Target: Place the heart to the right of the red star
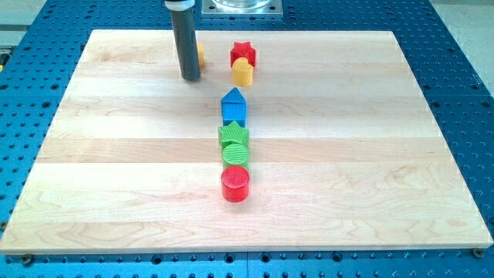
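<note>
Wooden board (116, 154) is lying pale across the blue perforated table (463, 69), filling most of the frame. Near the upper middle the red star (242, 53) is sitting close to the board's top edge, and the yellow heart (242, 72) is resting just below it, touching or almost touching its lower side, not to its right. In the upper left of centre the dark rod is standing upright, and my tip (190, 77) is pressing down on the wood to the left of the heart, apart from it. A yellow block (201, 54) is peeking out from behind the rod on its right side; its shape is hidden. Down the middle of the frame a column is running: the blue block (234, 106) with a peaked top, then the green star (233, 133) touching it below, then the green cylinder (235, 154) right against the star, and the red cylinder (235, 184) at the bottom, just beside the green one. The arm is carrying no claw at all, only the rod, so nothing is being grasped.
</note>
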You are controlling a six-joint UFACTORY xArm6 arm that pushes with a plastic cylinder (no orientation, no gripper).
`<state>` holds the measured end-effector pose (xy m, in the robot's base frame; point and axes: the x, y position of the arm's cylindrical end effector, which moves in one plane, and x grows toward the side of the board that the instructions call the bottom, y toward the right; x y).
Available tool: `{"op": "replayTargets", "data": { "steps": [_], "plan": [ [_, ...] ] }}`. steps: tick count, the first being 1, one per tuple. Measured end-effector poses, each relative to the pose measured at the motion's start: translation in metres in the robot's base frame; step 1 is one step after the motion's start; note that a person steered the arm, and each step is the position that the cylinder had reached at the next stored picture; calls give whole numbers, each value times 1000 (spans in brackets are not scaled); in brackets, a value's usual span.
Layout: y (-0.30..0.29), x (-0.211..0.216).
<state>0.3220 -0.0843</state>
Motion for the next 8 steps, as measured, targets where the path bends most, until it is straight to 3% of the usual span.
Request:
{"op": "replayTargets", "data": {
  "steps": [1, 2, 3, 4, 5, 6, 7, 8],
  "plan": [
    [84, -1],
    [123, 1],
    [118, 30],
    [174, 21],
    [192, -11],
    [191, 20],
    [146, 42],
    [169, 10]
  ]
}}
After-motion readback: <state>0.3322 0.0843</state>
